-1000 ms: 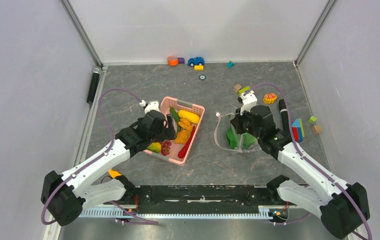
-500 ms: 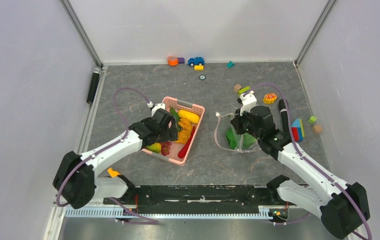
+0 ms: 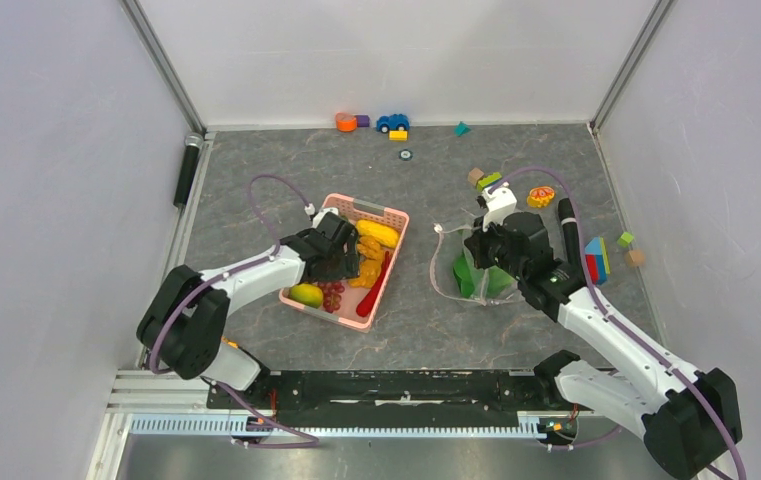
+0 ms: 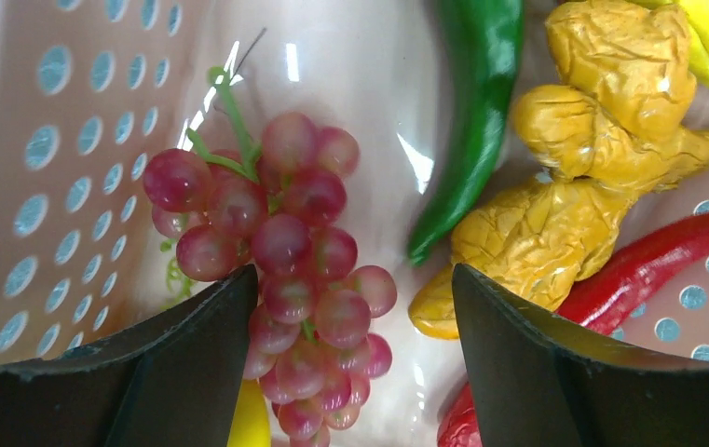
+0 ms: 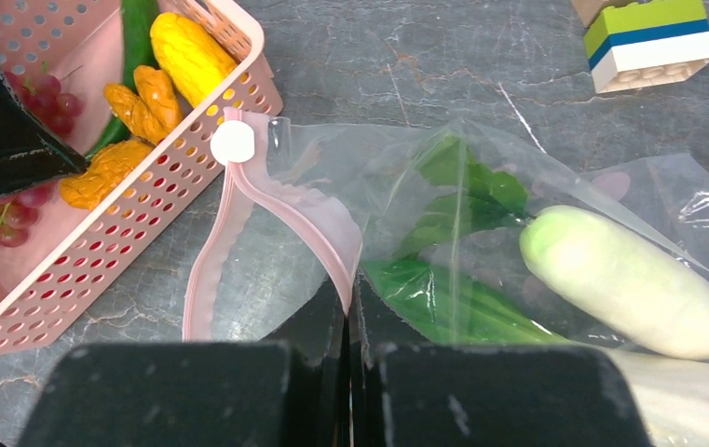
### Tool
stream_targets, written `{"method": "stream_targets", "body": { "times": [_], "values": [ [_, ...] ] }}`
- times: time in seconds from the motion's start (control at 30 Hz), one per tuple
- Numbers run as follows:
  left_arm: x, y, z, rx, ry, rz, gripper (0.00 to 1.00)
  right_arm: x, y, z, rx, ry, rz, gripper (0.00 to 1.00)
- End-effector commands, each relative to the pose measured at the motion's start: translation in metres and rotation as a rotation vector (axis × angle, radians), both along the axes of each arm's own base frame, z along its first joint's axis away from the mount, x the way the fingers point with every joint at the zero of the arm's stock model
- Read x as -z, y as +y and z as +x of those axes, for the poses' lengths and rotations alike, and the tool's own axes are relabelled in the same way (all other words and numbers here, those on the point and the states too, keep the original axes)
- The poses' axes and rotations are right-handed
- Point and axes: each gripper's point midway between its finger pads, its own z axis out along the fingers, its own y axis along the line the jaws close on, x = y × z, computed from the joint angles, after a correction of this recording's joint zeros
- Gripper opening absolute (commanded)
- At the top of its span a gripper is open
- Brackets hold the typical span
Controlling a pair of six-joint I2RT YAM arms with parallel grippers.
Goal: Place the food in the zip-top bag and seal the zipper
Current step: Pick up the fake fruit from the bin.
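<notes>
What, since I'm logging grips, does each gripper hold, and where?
Right gripper: shut on the bag, pinching its pink zip strip at the mouth. Left gripper: nothing; open jaws straddle the grapes in the basket.

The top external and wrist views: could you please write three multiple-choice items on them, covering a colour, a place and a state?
1. What colour is the zipper of the zip-top bag?
A. blue
B. black
C. pink

2. Where does the grape bunch lie?
A. inside the zip-top bag
B. in the pink basket
C. held in the right gripper

3. How is the right gripper?
A. shut on the zip-top bag's zipper edge
B. wide open
C. shut on the grape bunch

Key: 1 C, the strip shows pink; 2 B, the grapes rest on the basket's floor; 3 A, its jaws meet on the strip.
</notes>
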Motion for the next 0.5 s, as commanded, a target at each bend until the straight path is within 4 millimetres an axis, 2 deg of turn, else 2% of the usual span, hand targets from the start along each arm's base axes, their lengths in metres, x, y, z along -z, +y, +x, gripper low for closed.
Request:
{"method": "stream_targets", "body": {
  "times": [0.0,0.13,0.2,0.47],
  "values": [
    [0.011,-0.016,0.001,0.048,0.045,-0.046,0.80,-0.017,-0.008,0.007,0.044,-0.069,-0.004,0.00],
    [0.023,-0.016,-0.004,0.049,0.087,-0.038,0.70,-0.021,-0.013,0.009,0.072,-0.072,-0.024,0.00],
    [0.025,-0.020,-0.004,0.060,0.095,-0.052,0.59,-0.020,-0.016,0.010,0.087,-0.073,-0.030,0.00],
    [0.012,-0.027,0.000,0.078,0.061,-0.090,0.22,-0.020,-0.020,0.010,0.104,-0.071,-0.037,0.00]
  ]
}}
